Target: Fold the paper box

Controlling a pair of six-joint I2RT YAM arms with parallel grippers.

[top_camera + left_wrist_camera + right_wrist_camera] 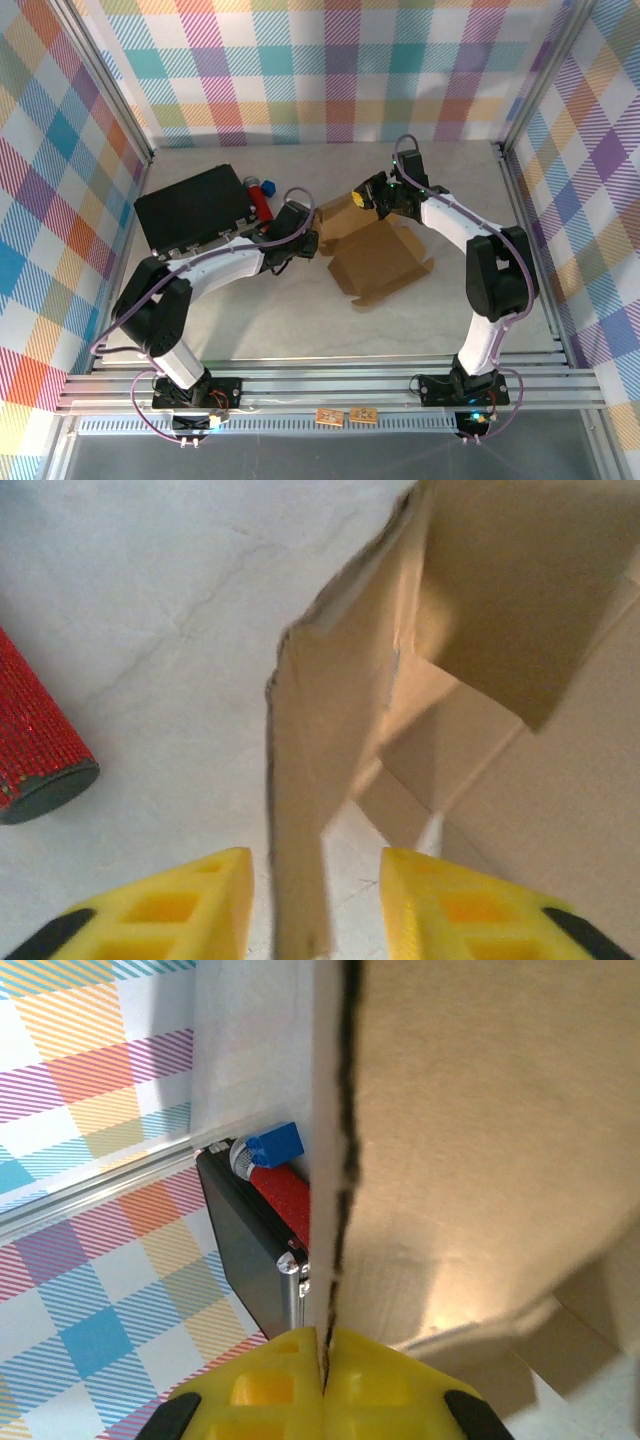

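Mid-fold: my right claw (323,1345) pinches a paper box (385,255) flap, left claw (314,880) spread astride another. Next: open left wider, back away.

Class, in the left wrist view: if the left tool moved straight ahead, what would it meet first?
Probably the paper box: its raised flap stands edge-on between the open fingers of the left tool, more cardboard behind.

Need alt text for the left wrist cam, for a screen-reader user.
A thin flap of the brown cardboard box runs edge-on between the left gripper's two yellow fingers, which are apart with a gap on either side. The rest of the box rises at right; a red cylinder lies on the pale table at left.
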